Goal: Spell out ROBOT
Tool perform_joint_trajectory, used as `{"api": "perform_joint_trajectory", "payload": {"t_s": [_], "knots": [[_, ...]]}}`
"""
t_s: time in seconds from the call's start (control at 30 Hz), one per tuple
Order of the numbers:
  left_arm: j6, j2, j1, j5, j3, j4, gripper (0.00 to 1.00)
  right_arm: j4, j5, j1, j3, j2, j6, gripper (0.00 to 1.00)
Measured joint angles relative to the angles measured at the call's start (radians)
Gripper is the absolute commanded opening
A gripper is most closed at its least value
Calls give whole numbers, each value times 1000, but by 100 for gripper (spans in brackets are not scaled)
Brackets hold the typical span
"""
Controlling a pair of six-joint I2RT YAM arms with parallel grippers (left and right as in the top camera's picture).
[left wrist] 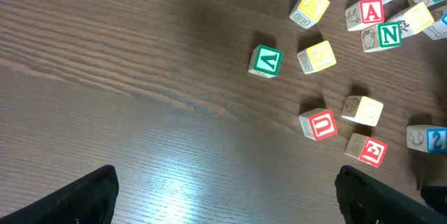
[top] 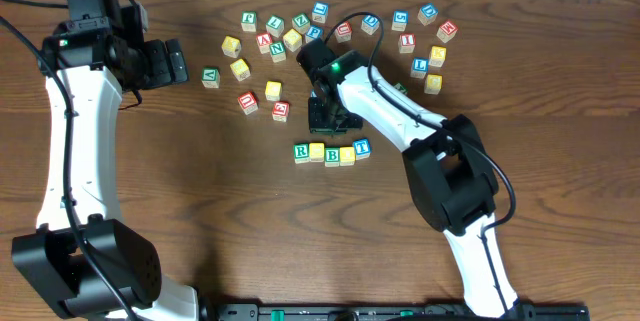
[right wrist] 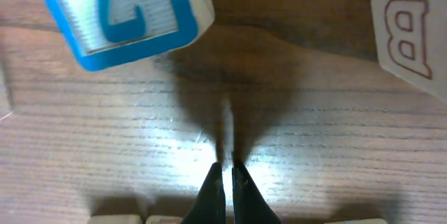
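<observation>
Just above the row of blocks (top: 331,152) near the middle of the table (top: 200,181), we see the right gripper (top: 328,113). Its wrist view shows the fingers pressed together on nothing. The row reads R, yellow, B, yellow, T; we cannot tell whether the yellow faces show an O. Our worry is that, with the claw this close, a careless sweep or descent could knock the line crooked or bump the blue block (right wrist: 119,15) lying near its tips. The left gripper (top: 176,62) hangs spread wide and empty, well apart from the row. Only the overhead shows the whole word, and the left wrist view makes loose letters such as the red U block (left wrist: 320,124) legible.
</observation>
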Motion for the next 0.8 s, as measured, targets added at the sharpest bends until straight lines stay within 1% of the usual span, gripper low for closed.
{"api": "perform_joint_trajectory", "payload": {"t_s": [0.1,0.13,0.2,0.23,0.3,0.33,0.37,0.4,0.5,0.6,0.8], "knots": [[0,0,0,0,0,0,98,-6,-6,-16,0,-43,-43,3],[0,0,0,0,0,0,98,-12,-7,-26,0,-73,-66,6],[0,0,0,0,0,0,98,-27,-7,-49,0,-141,-107,14],[0,0,0,0,0,0,98,-37,-6,-63,0,-187,-129,21],[0,0,0,0,0,0,98,-63,-6,-87,0,-274,-168,49],[0,0,0,0,0,0,98,-75,-5,-101,0,-324,-185,72],[0,0,0,0,0,0,98,-85,-5,-113,0,-364,-209,90],[0,0,0,0,0,0,98,-98,2,-126,1,-409,-219,99],[0,0,0,0,0,0,98,-145,28,-164,2,-516,-248,99],[0,0,0,0,0,0,98,-179,43,-193,2,-585,-263,99],[0,0,0,0,0,0,98,-181,54,-203,2,-636,-268,99]]}}
